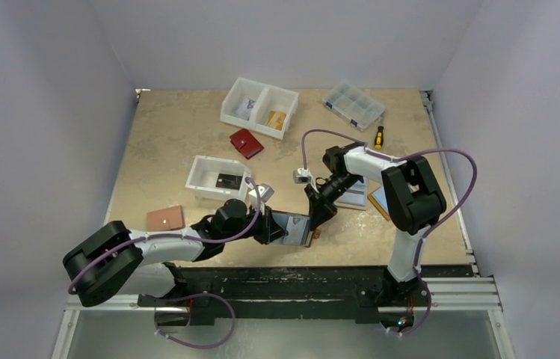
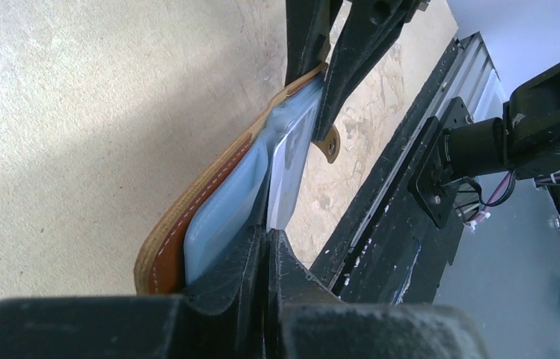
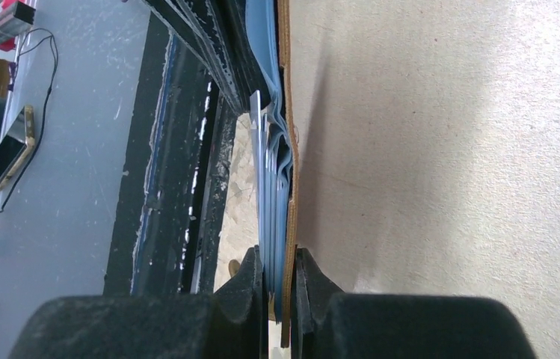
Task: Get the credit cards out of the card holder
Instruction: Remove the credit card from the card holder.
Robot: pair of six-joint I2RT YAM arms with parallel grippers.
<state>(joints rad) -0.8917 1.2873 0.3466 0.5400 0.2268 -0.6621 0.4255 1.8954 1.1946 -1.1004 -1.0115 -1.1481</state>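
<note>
Left jaws grip the edge of a pale card at one end of the holder [image 2: 217, 202], right jaws are closed on the opposite end, so its long axis runs between them, near the front edge of the table [image 1: 172, 149]. A pale card shows at the blue pockets [image 3: 273, 149].

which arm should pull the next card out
Probably left: the left gripper pinches a card at one end of the card holder, and the right gripper pinches the blue sleeves and cover at the other end.
</note>
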